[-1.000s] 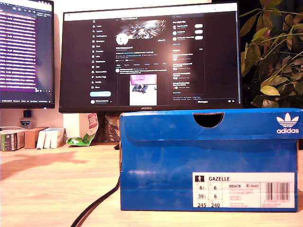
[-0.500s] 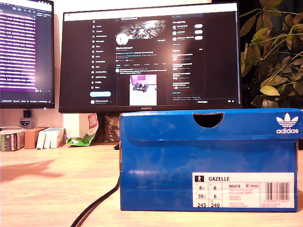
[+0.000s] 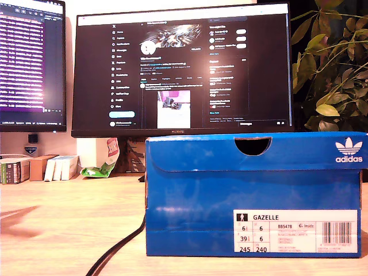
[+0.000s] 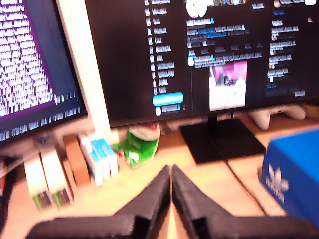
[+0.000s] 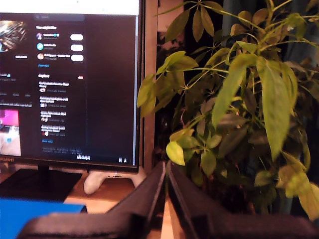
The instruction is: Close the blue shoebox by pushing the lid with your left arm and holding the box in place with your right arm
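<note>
The blue shoebox stands on the wooden desk directly in front of the big monitor, its lid down flat on top. My first gripper has its jaws pressed together, holding nothing, well off from the shoebox, whose corner shows beside it. My second gripper is likewise pinched closed on nothing, facing the plant beside the monitor, with a white game controller at the monitor's foot.
</note>
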